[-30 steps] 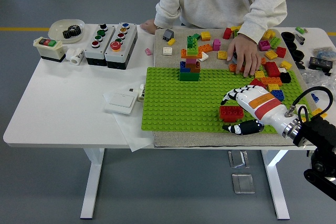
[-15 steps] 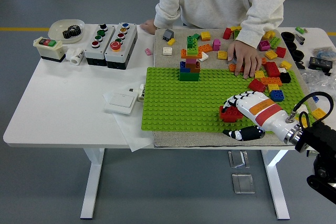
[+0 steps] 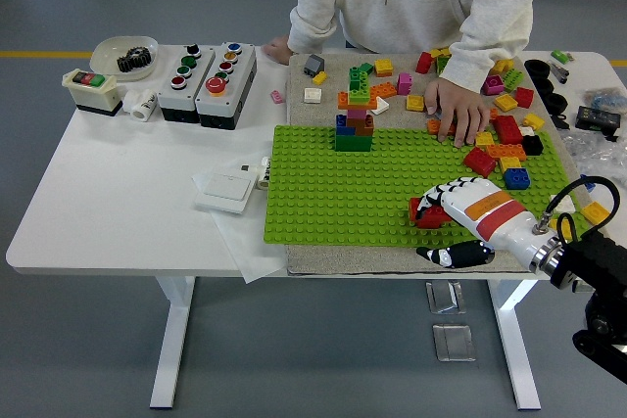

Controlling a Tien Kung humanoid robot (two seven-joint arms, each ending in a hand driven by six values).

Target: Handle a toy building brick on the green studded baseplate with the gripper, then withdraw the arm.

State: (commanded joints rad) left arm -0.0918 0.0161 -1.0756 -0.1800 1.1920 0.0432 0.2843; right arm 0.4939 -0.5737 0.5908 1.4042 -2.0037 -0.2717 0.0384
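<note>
The green studded baseplate point(image 3: 323, 183) lies on a beige mat in the middle of the table. A red brick point(image 3: 428, 215) sits on its near right part. My right hand point(image 3: 443, 227) comes in from the lower right. Its striped fingers point(image 3: 446, 191) curl over the top of the red brick, and the thumb point(image 3: 458, 255) lies at the plate's near edge, a little apart from the brick. A small stack of green, orange, blue and red bricks point(image 3: 355, 116) stands at the plate's far edge. My left arm is out of view.
A person stands at the far side, one hand point(image 3: 456, 110) resting on the loose bricks point(image 3: 505, 129) at the back right, the other hand point(image 3: 279, 47) on the table's far edge. Button boxes point(image 3: 208, 82), a white bowl point(image 3: 124, 54) and a white switch point(image 3: 230, 186) lie to the left.
My right hand has drawn back toward the near edge and lowered, its fingers now covering the red brick's top. The person's hand shifted slightly on the loose bricks.
</note>
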